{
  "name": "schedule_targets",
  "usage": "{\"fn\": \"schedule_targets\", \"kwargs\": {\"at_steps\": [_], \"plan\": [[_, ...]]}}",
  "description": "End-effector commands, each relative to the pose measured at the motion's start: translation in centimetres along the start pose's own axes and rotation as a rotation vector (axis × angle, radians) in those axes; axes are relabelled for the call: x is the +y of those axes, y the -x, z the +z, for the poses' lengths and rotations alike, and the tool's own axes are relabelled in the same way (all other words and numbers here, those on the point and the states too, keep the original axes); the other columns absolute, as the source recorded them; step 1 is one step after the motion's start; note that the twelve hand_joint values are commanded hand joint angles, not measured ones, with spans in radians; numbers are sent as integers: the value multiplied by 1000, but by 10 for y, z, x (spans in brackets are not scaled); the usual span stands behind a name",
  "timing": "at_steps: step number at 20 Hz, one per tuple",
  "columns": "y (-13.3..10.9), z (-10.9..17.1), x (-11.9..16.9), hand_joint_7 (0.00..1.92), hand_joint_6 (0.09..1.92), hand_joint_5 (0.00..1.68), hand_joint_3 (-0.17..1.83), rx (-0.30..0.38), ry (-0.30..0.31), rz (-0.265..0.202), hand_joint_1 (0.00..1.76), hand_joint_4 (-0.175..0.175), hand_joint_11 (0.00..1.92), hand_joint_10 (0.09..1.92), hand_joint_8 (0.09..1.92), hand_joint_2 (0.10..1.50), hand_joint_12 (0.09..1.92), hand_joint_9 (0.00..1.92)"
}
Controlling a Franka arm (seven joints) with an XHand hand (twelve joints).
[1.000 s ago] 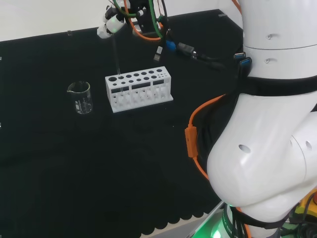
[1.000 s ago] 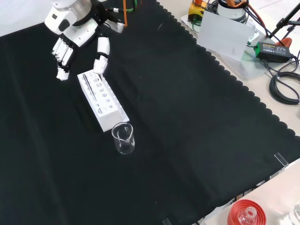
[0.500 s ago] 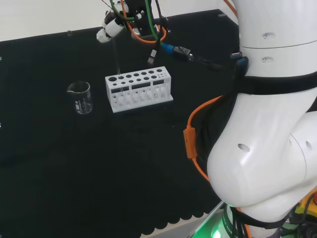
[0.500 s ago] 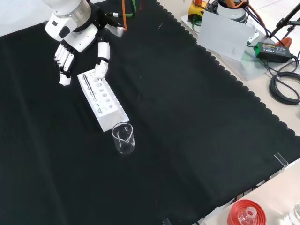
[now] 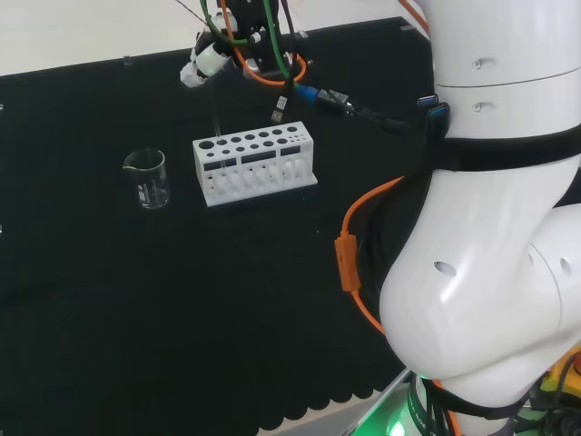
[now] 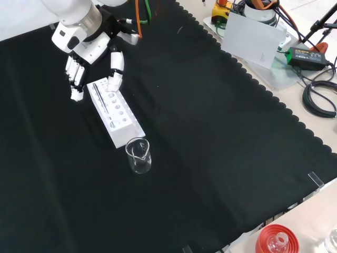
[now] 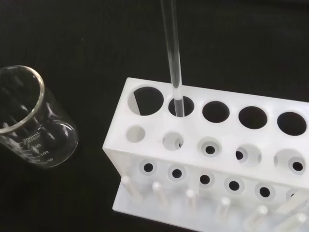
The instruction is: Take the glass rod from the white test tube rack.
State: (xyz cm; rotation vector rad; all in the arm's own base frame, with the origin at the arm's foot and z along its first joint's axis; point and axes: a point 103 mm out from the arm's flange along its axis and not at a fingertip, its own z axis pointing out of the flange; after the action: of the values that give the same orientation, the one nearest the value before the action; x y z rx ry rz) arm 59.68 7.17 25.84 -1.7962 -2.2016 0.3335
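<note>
The white test tube rack (image 5: 255, 168) (image 6: 115, 113) stands on the black cloth. A clear glass rod (image 5: 214, 109) (image 6: 101, 99) rises upright out of a hole in its back row near the beaker end; the wrist view shows the rod (image 7: 172, 58) in the second large hole of the rack (image 7: 212, 159). My hand (image 6: 87, 48) (image 5: 201, 64) hovers over the rack's far end in the front view. Its straight fingers (image 6: 76, 79) hang to the left of the rack and the thumb (image 6: 115, 67) hangs above its end. The hand is open and holds nothing.
An empty glass beaker (image 5: 148, 179) (image 6: 138, 155) (image 7: 29, 121) stands close to the rack's near end in the front view. A red ribbed stand (image 6: 276, 240) sits at the cloth's lower right corner. Cables (image 6: 319, 97) and a white sheet (image 6: 250, 38) lie beyond the scalloped edge.
In the front view the hand has come down, closer to the rack's far end. Rack, rod and beaker have stayed put.
</note>
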Motion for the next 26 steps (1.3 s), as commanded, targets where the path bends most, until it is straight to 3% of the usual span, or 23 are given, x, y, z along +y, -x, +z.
{"fn": "schedule_targets", "kwargs": {"at_steps": [1, 7, 12, 16, 23, 26], "plan": [[0, 1, 2, 409, 87, 472, 294, -9, 11, -2, 472, -44, 591, 858, 768, 927, 1346, 601], [-4, 3, 7, 476, 131, 540, 320, -27, 8, -4, 580, -49, 696, 792, 746, 940, 1293, 706], [-3, 4, 11, 544, 563, 517, 411, -38, 22, -4, 688, -64, 801, 726, 729, 908, 1245, 812], [-2, 4, 14, 625, 760, 553, 481, -37, 44, -3, 805, -93, 914, 668, 734, 869, 1187, 930], [0, 5, 17, 759, 838, 656, 578, -41, 70, -5, 916, -164, 1134, 565, 746, 840, 1035, 1117], [0, 5, 19, 822, 845, 706, 610, -48, 85, -5, 971, -175, 1250, 486, 735, 835, 944, 1210]]}}
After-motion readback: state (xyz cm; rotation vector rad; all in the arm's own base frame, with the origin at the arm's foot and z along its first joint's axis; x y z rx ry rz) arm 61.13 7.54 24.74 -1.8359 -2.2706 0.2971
